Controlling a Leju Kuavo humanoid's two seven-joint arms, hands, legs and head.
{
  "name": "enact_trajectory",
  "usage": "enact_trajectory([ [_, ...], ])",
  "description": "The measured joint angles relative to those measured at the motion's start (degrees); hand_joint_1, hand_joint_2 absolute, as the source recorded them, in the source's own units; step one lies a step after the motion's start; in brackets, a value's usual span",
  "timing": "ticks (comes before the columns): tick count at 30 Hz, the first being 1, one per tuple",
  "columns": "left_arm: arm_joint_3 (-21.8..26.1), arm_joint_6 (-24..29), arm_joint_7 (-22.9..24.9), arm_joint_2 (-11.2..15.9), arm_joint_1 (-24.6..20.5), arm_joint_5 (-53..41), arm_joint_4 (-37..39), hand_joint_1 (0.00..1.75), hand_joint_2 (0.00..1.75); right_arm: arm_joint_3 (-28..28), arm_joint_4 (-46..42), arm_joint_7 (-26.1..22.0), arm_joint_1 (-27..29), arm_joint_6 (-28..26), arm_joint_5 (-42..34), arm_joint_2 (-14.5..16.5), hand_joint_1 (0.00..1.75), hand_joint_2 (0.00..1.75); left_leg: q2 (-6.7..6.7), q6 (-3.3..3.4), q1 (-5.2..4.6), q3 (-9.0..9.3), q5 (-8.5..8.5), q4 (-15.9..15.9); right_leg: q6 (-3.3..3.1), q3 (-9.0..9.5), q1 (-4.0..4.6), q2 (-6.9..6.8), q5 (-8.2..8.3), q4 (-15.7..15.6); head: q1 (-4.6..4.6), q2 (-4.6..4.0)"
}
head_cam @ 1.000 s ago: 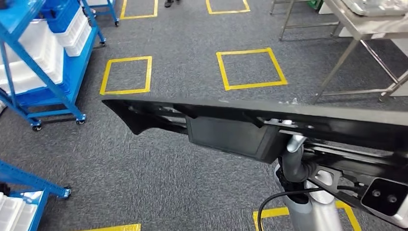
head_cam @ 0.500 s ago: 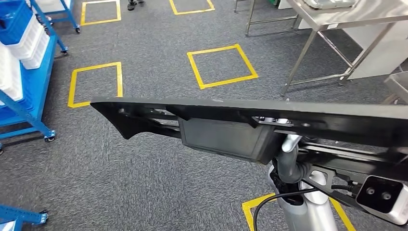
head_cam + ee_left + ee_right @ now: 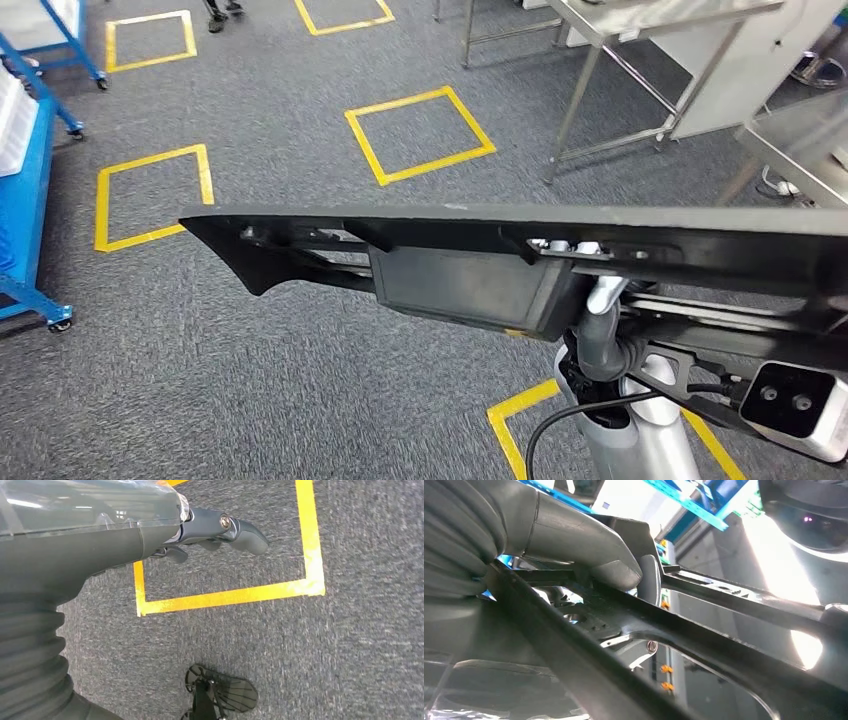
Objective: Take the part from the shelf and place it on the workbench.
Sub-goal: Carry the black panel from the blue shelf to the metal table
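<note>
- The long black part (image 3: 470, 260) stretches crosswise in front of the robot, carried above the grey carpet (image 3: 250, 380), its pointed end reaching out over bare floor on the left side.
- The right hand (image 3: 600, 335) is under the part near its middle; from the right wrist camera the thumb (image 3: 599, 555) presses on a black rib of the part (image 3: 704, 645), fingers clamped around it.
- The left hand (image 3: 210, 530) hangs over the carpet in its own wrist camera, fingers loosely curled with nothing in them, above a yellow taped corner (image 3: 225, 597).
- Ahead lies open carpet marked with yellow taped squares (image 3: 420, 135), a wide lane between the furniture.
- A steel workbench (image 3: 640, 30) stands ahead on the right, its legs well apart from the part's far edge.
- A blue shelf cart (image 3: 25, 200) sits at the left edge.
- A person's feet (image 3: 222, 12) show at the far top edge.
</note>
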Motion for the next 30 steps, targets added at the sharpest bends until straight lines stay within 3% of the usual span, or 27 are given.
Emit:
enact_trajectory([
  [2,0.01,-0.01,-0.03,-0.01,-0.08,0.0,0.0,0.0,1.75,0.0,-0.01,-0.01,0.04,0.03,-0.05,0.0,1.75,1.75,0.06,-0.24,0.11,0.06,-0.18,0.08,-0.23,0.1,-0.14,0.42,0.12,-0.19,0.0,0.0],
  [3,0.01,-0.05,-0.07,-0.07,-0.11,0.0,0.01,0.0,1.75,0.0,-0.03,-0.02,0.08,-0.01,-0.1,0.06,1.75,1.75,-1.0,-0.6,0.28,-0.83,-1.7,2.39,-0.59,0.21,-0.3,1.11,0.27,-0.39,0.01,0.01],
  [5,0.03,-0.14,-0.16,-0.19,0.01,0.0,0.02,0.0,1.75,0.0,-0.03,0.13,0.36,-0.18,-0.19,0.26,1.75,1.75,-3.39,-1.56,0.74,-4.8,-5.35,11.08,-1.26,0.41,-0.64,3.73,0.58,-0.72,0.01,0.01],
  [6,0.03,-0.18,-0.18,-0.23,0.12,-0.01,0.02,0.0,1.75,0.0,-0.01,0.24,0.47,-0.27,-0.21,0.36,1.75,1.75,-4.62,-1.83,0.93,-6.24,-6.06,13.94,-1.34,0.43,-0.67,4.94,0.58,-0.66,0.01,0.01],
  [7,0.04,-0.19,-0.19,-0.23,0.18,-0.03,0.02,0.0,1.75,0.0,0.02,0.37,0.58,-0.26,-0.21,0.39,1.75,1.75,-5.0,-1.99,1.12,-6.12,-4.71,13.19,-1.21,0.46,-0.72,6.02,0.53,-0.51,0.0,0.01],
  [9,0.04,-0.19,-0.23,-0.22,0.13,-0.1,0.02,0.0,1.75,0.0,0.04,0.55,0.52,0.04,-0.22,0.39,1.75,1.75,-7.22,-2.05,1.61,-2.74,-0.98,5.24,-0.71,0.3,-0.74,7.31,0.31,0.01,0.0,0.01],
  [11,0.03,-0.19,-0.27,-0.23,0.16,-0.18,0.02,0.0,1.75,0.01,0.03,0.8,0.37,0.44,-0.2,0.4,1.75,1.75,-9.13,-1.75,1.77,-1.1,-0.05,1.37,0.04,-0.25,-0.8,8.51,0.35,0.4,0.0,0.01],
  [13,0.03,-0.22,-0.29,-0.25,0.15,-0.23,0.02,0.0,1.75,0.02,0.02,1.11,0.29,0.76,-0.17,0.39,1.75,1.75,-8.57,-0.96,1.59,-1.01,-0.06,1.1,0.88,-0.69,-0.96,9.66,0.7,0.28,0.01,0.01],
  [14,0.04,-0.27,-0.31,-0.26,0.08,-0.26,0.02,0.0,1.75,0.02,0.02,1.25,0.28,1.01,-0.18,0.37,1.75,1.75,-7.96,-0.5,1.56,-0.95,0.14,0.87,1.17,-0.87,-1.03,9.41,0.6,0.43,0.01,0.01],
  [16,0.03,-0.37,-0.34,-0.27,-0.07,-0.38,0.02,0.0,1.75,0.04,0.03,1.68,0.04,1.55,-0.25,0.27,1.75,1.75,-6.64,0.4,1.55,-0.84,0.5,0.35,1.58,-2.31,-0.94,6.88,-1.25,3.31,0.02,0.0],
  [18,0.03,-0.39,-0.36,-0.26,0.0,-0.44,0.02,0.0,1.75,0.08,0.11,2.34,-0.39,2.18,-0.53,0.12,1.75,1.75,-5.25,0.89,1.23,-0.85,0.5,0.24,1.77,-5.66,-0.9,3.97,-4.92,10.44,0.02,0.0],
  [20,0.04,-0.39,-0.36,-0.25,0.13,-0.32,0.02,0.0,1.75,0.09,0.33,3.15,-0.79,2.81,-1.05,-0.06,1.75,1.75,-3.7,1.05,0.94,-0.87,0.4,0.27,1.87,-8.4,-1.0,3.21,-6.86,16.27,0.02,0.01],
  [21,0.04,-0.39,-0.38,-0.29,0.11,-0.22,0.02,0.0,1.75,0.09,0.44,3.72,-1.04,3.1,-1.39,-0.14,1.75,1.75,-2.97,1.06,0.85,-0.85,0.34,0.29,1.82,-8.3,-1.02,3.04,-6.27,16.26,0.02,0.0],
  [23,0.04,-0.43,-0.45,-0.46,-0.04,-0.05,0.02,0.0,1.75,0.11,0.56,5.08,-1.93,3.54,-2.22,-0.28,1.75,1.75,-1.71,0.94,0.73,-0.66,0.17,0.32,1.44,-4.89,-0.89,1.86,-2.89,10.13,0.02,0.0],
  [24,0.04,-0.46,-0.51,-0.56,-0.11,-0.01,0.02,0.0,1.75,0.13,0.57,5.81,-2.59,3.67,-2.72,-0.33,1.75,1.75,-1.18,0.76,0.58,-0.52,0.02,0.37,1.11,-2.65,-0.6,0.41,-1.51,5.98,0.02,0.0],
  [26,0.04,-0.51,-0.6,-0.72,-0.17,0.02,0.02,0.0,1.75,0.16,0.58,7.09,-3.94,3.85,-3.82,-0.43,1.75,1.75,-0.22,0.25,0.3,-0.28,-0.26,0.43,0.38,-0.09,-0.03,-1.45,-0.27,0.97,0.01,0.01],
  [27,0.05,-0.52,-0.63,-0.78,-0.17,0.02,0.02,0.0,1.75,0.17,0.62,7.7,-4.44,4.0,-4.44,-0.5,1.75,1.75,0.34,-0.03,0.18,-0.16,-0.37,0.41,0.1,0.08,0.21,-1.47,-0.37,0.35,0.01,0.01],
  [28,0.05,-0.52,-0.63,-0.84,-0.2,0.02,0.02,0.0,1.75,0.17,0.71,8.3,-4.83,4.18,-5.09,-0.58,1.75,1.75,0.94,-0.31,0.15,-0.02,-0.47,0.37,-0.18,0.0,0.18,-0.66,-0.21,0.24,0.01,0.02],
  [29,0.06,-0.52,-0.63,-0.87,-0.28,0.02,0.02,0.0,1.75,0.17,0.83,8.85,-5.13,4.39,-5.74,-0.7,1.75,1.75,0.93,-0.64,0.21,0.09,-0.71,0.47,-0.42,0.03,0.06,-0.04,-0.09,0.05,0.01,0.02],
  [30,0.07,-0.52,-0.63,-0.91,-0.36,0.02,0.02,0.0,1.75,0.17,0.98,9.27,-5.48,4.59,-6.32,-0.81,1.75,1.75,0.06,-0.96,0.32,-0.07,-1.3,1.11,-0.7,0.1,-0.12,0.57,0.04,-0.13,0.01,0.02],
])
